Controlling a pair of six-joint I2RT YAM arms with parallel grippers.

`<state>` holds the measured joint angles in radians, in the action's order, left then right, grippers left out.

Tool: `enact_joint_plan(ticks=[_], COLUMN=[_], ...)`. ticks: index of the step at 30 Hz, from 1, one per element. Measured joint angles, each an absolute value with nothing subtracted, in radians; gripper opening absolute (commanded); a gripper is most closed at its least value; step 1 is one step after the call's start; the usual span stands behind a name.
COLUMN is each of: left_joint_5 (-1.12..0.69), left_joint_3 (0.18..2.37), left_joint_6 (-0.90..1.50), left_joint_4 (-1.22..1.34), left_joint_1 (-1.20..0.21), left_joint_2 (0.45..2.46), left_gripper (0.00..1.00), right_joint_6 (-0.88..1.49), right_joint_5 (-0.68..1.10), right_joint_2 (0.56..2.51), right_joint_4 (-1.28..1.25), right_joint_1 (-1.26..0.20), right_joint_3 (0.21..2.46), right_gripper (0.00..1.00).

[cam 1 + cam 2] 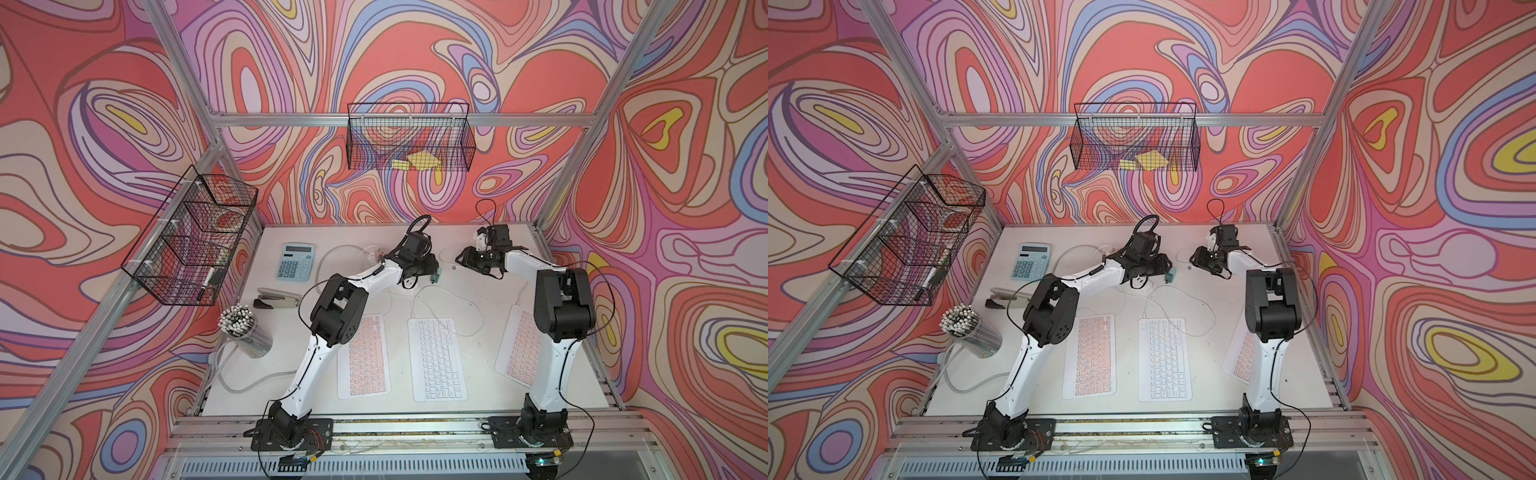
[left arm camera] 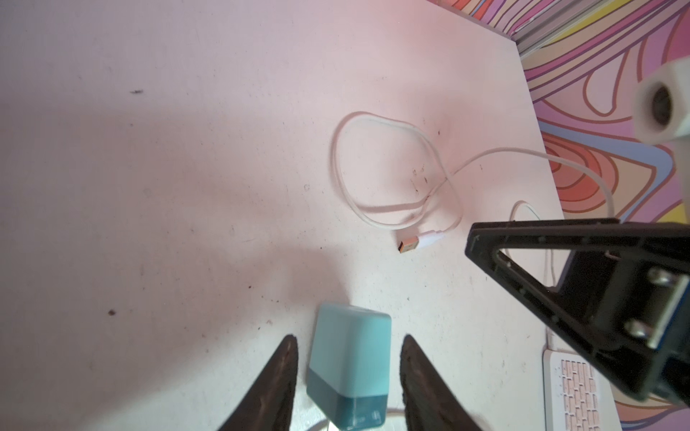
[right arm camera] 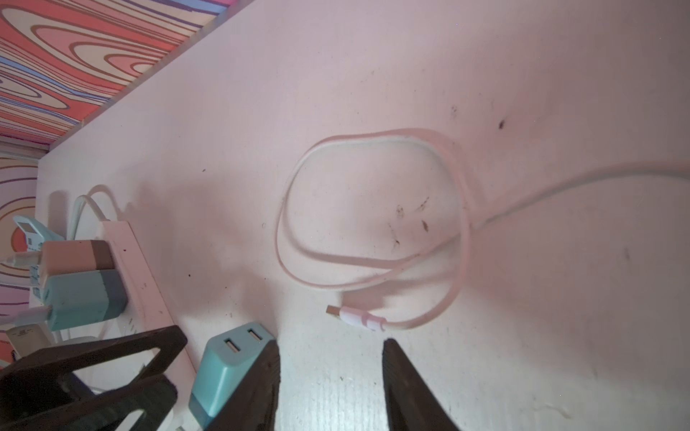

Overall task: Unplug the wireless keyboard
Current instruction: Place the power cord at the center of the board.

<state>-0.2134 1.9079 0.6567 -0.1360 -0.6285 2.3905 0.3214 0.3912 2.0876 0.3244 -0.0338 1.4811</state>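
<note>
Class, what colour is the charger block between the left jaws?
The charger block is pale teal, darker base; left wrist view.

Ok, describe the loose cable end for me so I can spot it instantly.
Look at the far end of the white table, just ahead of the left gripper. A teal charger block sits between its open jaws, and just past it a white cable curls into a loop. The loop ends in a bare USB plug lying flat, plugged into nothing, unlike the cables at the power strip.

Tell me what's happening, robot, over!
Left gripper open, straddling teal charger; right gripper open, empty. USB plug out of charger, lying on table. No obstruction seen.
</note>
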Motion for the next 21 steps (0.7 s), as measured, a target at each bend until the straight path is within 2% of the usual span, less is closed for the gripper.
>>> enact_joint_plan(ticks=[7, 21], left_joint_5=[-0.225, -0.313], left_joint_3=[1.797, 1.578], left_joint_6=[0.632, 0.529], left_joint_4=[-0.123, -0.054], left_joint_1=[-0.627, -0.627], left_joint_2=[2.307, 2.075], left_gripper=[0.46, 0.44], right_joint_6=[0.290, 0.278], right_joint_5=[0.380, 0.299], right_joint_2=[2.070, 1.852], right_joint_4=[0.373, 0.487], right_joint_1=[-0.034, -0.033], right_joint_3=[1.478, 1.409], right_gripper=[0.45, 0.39])
